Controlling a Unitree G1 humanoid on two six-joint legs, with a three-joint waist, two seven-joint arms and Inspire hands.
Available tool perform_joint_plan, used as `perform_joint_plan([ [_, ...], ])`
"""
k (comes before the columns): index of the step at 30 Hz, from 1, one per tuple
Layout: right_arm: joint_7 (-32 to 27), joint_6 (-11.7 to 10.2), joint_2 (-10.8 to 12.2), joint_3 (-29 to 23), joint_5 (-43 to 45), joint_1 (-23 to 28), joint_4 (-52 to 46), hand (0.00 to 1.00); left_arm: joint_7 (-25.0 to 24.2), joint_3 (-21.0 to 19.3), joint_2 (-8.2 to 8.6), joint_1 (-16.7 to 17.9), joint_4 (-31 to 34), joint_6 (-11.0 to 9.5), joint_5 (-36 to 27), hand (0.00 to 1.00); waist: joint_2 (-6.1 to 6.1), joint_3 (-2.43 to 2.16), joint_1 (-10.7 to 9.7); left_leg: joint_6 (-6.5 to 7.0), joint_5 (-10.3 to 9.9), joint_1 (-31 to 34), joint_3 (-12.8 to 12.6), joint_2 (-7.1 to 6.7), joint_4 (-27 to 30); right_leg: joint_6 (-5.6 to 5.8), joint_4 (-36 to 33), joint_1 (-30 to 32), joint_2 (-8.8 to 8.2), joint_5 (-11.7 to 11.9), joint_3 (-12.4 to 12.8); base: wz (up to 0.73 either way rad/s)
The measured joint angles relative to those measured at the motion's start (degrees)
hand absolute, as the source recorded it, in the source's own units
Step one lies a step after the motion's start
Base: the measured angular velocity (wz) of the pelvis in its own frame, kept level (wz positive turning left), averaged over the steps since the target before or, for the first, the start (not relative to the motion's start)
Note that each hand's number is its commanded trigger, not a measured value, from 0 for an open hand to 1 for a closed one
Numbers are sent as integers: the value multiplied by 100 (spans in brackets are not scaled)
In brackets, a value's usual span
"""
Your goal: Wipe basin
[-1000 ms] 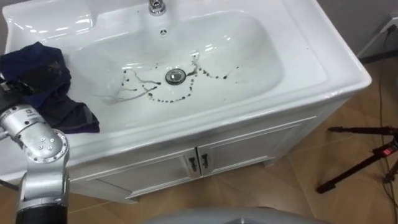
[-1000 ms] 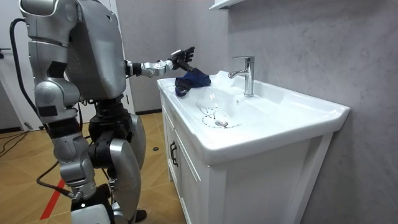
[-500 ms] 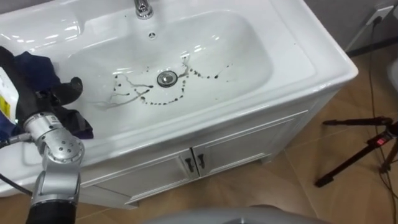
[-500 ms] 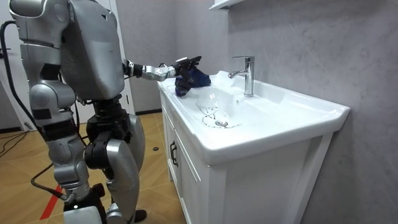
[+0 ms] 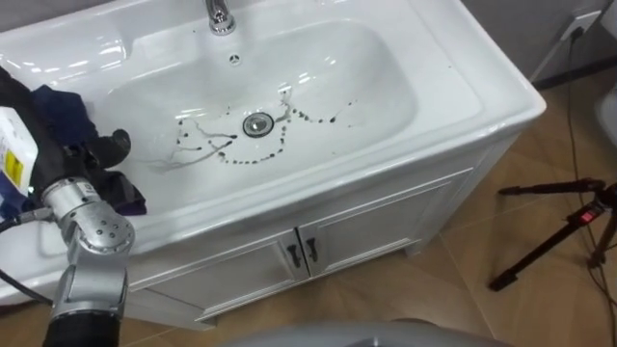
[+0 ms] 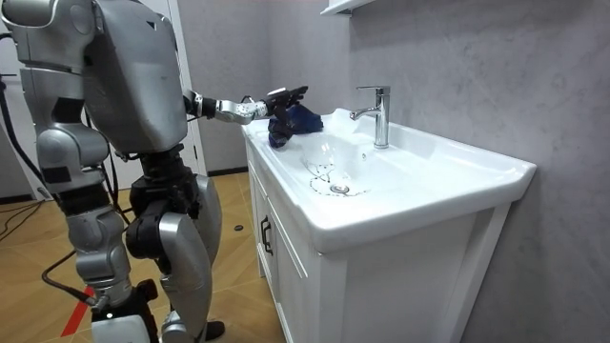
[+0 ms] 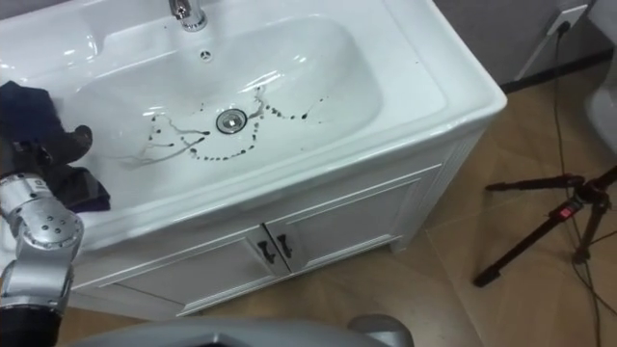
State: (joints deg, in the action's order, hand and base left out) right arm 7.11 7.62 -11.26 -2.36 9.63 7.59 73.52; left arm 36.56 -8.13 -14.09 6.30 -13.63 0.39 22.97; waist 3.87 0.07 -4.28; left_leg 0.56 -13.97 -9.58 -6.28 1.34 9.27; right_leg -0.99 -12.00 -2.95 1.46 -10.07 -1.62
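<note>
**A:** Left eye view first. Where's the cloth?

**B:** Dark blue cloth [image 5: 66, 106], bunched up, on the flat rim of the basin [image 5: 453, 87], to the robot's left of the bowl. None of it is in the bowl.

**A:** Hand?

**B:** Left hand [image 5: 67, 154] is over the cloth, thumb sticking out twd the bowl. Its fingers run to the view's edge, so the grip is unclear from here.

**A:** Bowl condition?

**B:** Dirty. Dark marks [image 5: 246, 159] loop round the drain [image 5: 257, 123], w/ streaks on the drain's left. Tap [image 5: 220, 14] at the back, centre. Cupboard doors [image 5: 376, 226] below are closed. Tripod [image 5: 554, 251] stands on the wood floor [image 5: 434, 299] at the robot's right.

**A:** Room view.

**B:** Robot stands upright in front of the cupboard, on the room view's left, w/ its left arm stretched out over the rim. Here the fingers look straight and pressed together. They are held level just above the cloth, not curled round it. Cloth sits at the far end of the rim, apart from the tap. Shelf [image 6: 338, 8] at the top edge, above the tap.

**A:** Right eye view?

**B:** Same scene. Cloth and hand are at the left edge, and the marks ring the drain. Wall socket [image 7: 564, 17] top right, w/ a cable dropping to the floor. Tripod at the right.
</note>
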Motion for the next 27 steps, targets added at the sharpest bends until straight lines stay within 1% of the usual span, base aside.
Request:
perform_joint_plan([
  [4,-3,11,-2,-7,4,3,-71,0,14,-6,13,29,-45,79,27,0,-16,-9,7,0,0,-2,-9,-1,0,-1,-49,9,-1,-5,9,0],
  [8,-8,122,-1,-7,66,11,-161,0,42,-7,19,44,-272,217,25,0,-36,-30,-3,0,0,-5,-9,-2,6,-2,-55,11,-4,-6,1,0],
  [10,-22,122,-2,-7,96,22,-212,0,72,-8,19,44,-382,218,24,0,-45,-45,-4,0,0,-8,-8,-2,11,-2,-56,6,-6,-6,-3,0],
  [13,-68,121,-2,-10,172,-28,-239,0,129,-8,19,41,-753,216,24,0,-27,-63,-12,0,0,-23,-8,-2,12,-2,-68,-3,-7,-6,-1,0],
  [16,-82,122,-2,-5,182,-48,-239,0,129,-7,27,39,-1266,219,18,0,-25,-59,-15,0,0,-52,-5,0,8,-8,-66,-4,-6,-12,2,0],
  [19,-80,124,-3,-5,170,-46,-240,0,129,-8,35,39,-1332,219,19,0,-25,-56,-7,0,0,-60,1,2,-24,-9,-69,-3,-2,-11,-2,0],
  [23,-110,124,-3,-3,171,-43,-242,0,186,-8,39,44,-1397,218,12,0,-12,-33,-14,0,0,-81,25,2,-86,-9,-72,-10,7,-11,4,0],
  [25,-137,125,-4,-3,167,-28,-241,0,229,-8,67,49,-1413,218,13,0,16,-36,-8,0,0,-87,23,3,-102,-10,-76,-10,13,-11,14,-2],
  [27,-146,123,-4,-2,169,-27,-242,0,316,-21,105,84,-1419,216,14,0,26,-39,29,0,0,-103,25,5,-100,-11,-86,-1,37,-12,89,-12],
])
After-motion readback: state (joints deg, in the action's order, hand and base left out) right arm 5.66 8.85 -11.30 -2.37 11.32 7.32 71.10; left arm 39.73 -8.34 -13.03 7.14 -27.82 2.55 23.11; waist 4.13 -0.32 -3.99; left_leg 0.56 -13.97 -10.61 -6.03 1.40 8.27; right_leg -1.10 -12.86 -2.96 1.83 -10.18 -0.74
